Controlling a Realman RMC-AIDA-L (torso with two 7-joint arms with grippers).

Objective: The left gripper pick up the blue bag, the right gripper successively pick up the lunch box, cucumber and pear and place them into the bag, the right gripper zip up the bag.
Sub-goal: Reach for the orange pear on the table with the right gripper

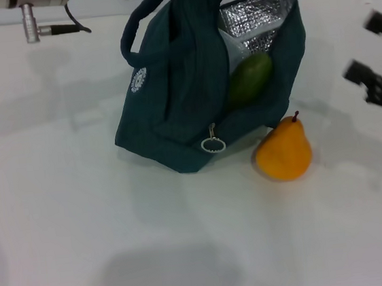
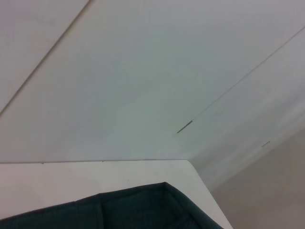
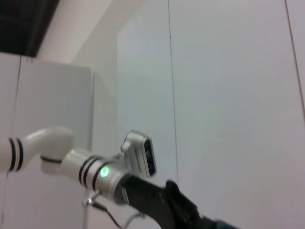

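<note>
The blue bag (image 1: 193, 95) is held up by its handles under the left pincer (grip itself out of sight), with the cucumber (image 1: 249, 79) inside. The right pincer (image 1: 376, 86), fingers apart and empty, should close around the belly of the pear (image 1: 284, 150), which stands on the counter (image 1: 84, 229) beside the bag.

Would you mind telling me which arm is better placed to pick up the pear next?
The right. Its hand is free at the right edge of the head view, on the pear's side. The left arm is occupied at the top of the bag, where the cucumber already sits.
</note>
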